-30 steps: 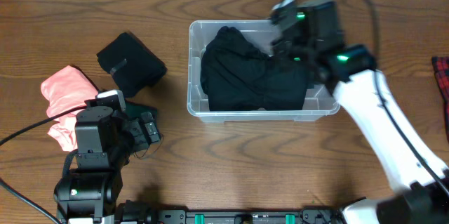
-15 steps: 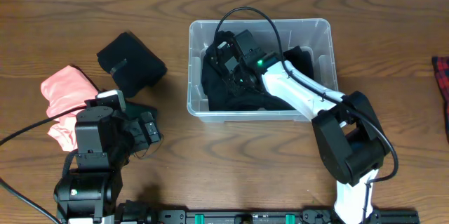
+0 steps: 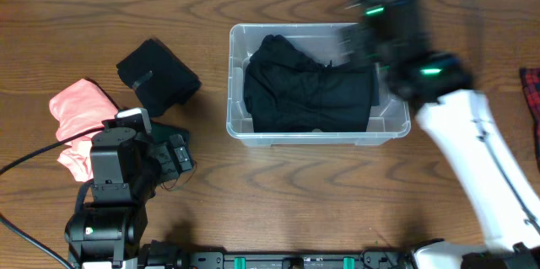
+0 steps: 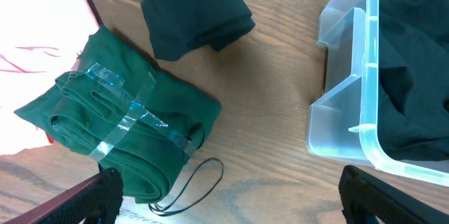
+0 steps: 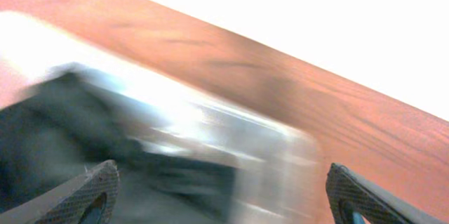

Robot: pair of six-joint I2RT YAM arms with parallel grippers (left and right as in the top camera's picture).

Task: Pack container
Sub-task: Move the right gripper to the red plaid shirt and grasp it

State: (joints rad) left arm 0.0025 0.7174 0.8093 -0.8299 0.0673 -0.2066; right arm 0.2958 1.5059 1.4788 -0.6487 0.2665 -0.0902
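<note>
Container (image 3: 234,92) sat centre-rear on the wooden table (image 3: 295,210). A rumpled black garment (image 3: 308,96) covered most of its floor, below the rim. Right arm (image 3: 460,134) reached in from the front right. Its blurred wrist hung over the container's far right corner and hid that corner in the overhead view. Right gripper (image 5: 224,199): fingers spread wide, holding nothing. Its wrist view was too smeared to show more than the container and dark cloth below.

Left gripper (image 4: 231,199): also spread wide and empty, at the front left of the table. Just ahead of it lay a green bundle (image 4: 119,136) strapped with clear tape (image 4: 130,115). A thin black cord (image 4: 196,182) was looped at its near edge. That bundle lay between the left gripper and a black bundle (image 3: 158,73), also taped, which sat apart from the container's left wall. Pink garment (image 3: 78,113) was at far left, touching the green bundle. Red plaid cloth (image 3: 531,92) was at the right table edge, well apart from the container.
</note>
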